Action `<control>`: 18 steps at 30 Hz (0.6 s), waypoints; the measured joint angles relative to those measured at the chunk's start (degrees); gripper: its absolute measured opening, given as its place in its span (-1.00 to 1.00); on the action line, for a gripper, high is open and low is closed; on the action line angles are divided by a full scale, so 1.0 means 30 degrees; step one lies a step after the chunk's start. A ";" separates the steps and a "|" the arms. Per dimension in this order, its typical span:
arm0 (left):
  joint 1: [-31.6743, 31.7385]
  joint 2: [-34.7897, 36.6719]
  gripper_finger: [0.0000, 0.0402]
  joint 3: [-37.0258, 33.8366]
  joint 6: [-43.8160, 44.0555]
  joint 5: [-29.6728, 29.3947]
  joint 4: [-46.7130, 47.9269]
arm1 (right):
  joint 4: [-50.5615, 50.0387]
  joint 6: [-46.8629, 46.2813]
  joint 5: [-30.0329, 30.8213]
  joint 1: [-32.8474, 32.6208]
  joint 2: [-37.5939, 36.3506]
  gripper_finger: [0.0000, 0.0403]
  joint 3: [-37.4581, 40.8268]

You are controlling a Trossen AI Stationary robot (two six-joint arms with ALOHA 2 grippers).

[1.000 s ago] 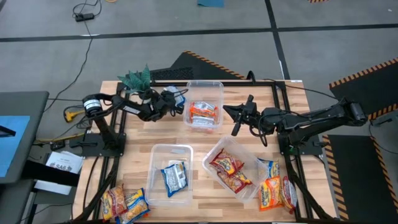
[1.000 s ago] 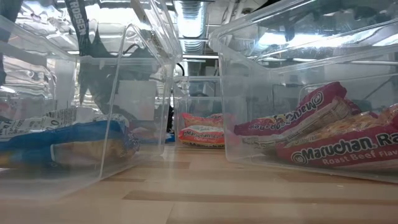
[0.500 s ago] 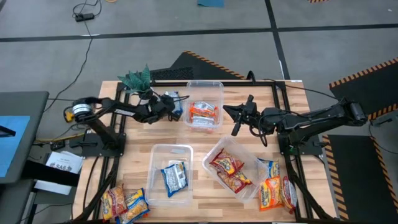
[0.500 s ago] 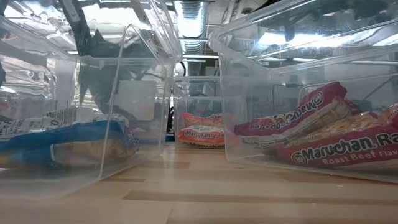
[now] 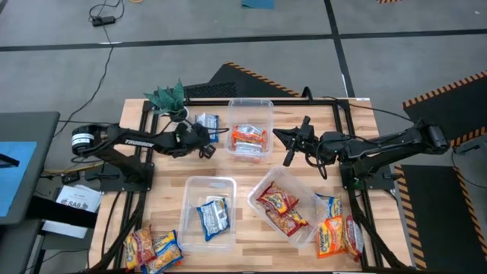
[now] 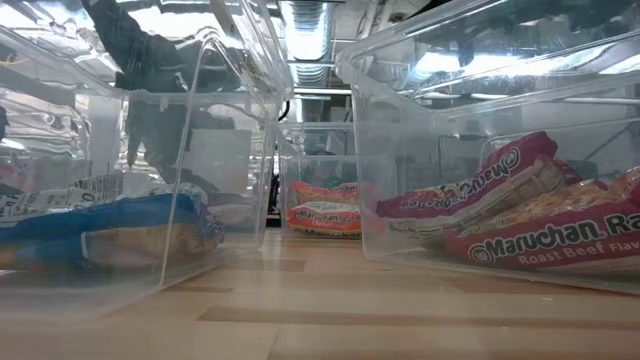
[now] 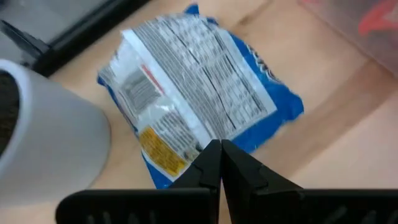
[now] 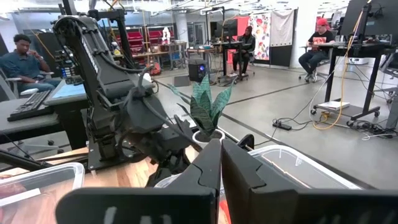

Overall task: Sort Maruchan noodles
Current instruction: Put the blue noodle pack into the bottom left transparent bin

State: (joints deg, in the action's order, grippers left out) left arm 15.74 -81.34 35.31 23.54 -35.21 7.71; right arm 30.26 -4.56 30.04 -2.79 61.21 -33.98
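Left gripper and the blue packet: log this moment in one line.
left gripper: shut, empty, beside blue packet | blue packet: loose on table | right gripper: shut, idle by back bin

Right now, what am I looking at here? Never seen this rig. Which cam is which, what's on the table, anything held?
Two dark robot arms at a wooden table, sorting Maruchan noodle packets into clear bins. The high view looks straight down, the low view sits at table height looking through the bins, and each wrist view looks past that arm's own fingers.

The left gripper is shut and empty, just short of a blue packet lying back side up on the table beside the potted plant. The right gripper waits mid-table, fingers together, holding nothing.

The far bin holds orange packets, the near-left bin a blue one, the near-right bin red ones. Unsorted packets lie at both near corners.
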 joint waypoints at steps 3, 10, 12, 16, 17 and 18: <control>-0.0311 -0.0007 -1.00 0.0000 -0.0592 -0.1726 -0.1333 | 0.0000 -0.0003 0.0000 0.0000 0.0000 -0.81 0.0000; 0.0413 -0.0161 -1.00 0.0015 -0.1888 -0.3385 -0.4170 | 0.0000 -0.0029 0.0000 0.0000 0.0000 -0.81 0.0000; 0.0742 -0.0438 -1.00 0.0015 -0.1645 -0.3395 -0.4489 | 0.0000 -0.0029 0.0000 0.0000 0.0000 -0.81 0.0000; 0.1345 -0.1393 -1.00 0.0052 -0.1249 -0.3134 -0.5757 | -0.0005 -0.0029 0.0000 -0.0005 0.0000 -0.81 0.0000; 0.1455 -0.1721 -1.00 -0.0008 -0.1274 -0.3163 -0.6007 | 0.0021 -0.0027 -0.0003 -0.0007 0.0000 -0.81 0.0000; 0.1505 -0.2194 -1.00 -0.0022 -0.1416 -0.3174 -0.6880 | 0.0055 -0.0026 0.0000 -0.0007 0.0000 -0.81 0.0000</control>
State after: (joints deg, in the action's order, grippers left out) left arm 20.25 -87.92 35.24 19.29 -44.73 -12.93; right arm 30.43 -4.64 30.04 -2.81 61.21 -33.98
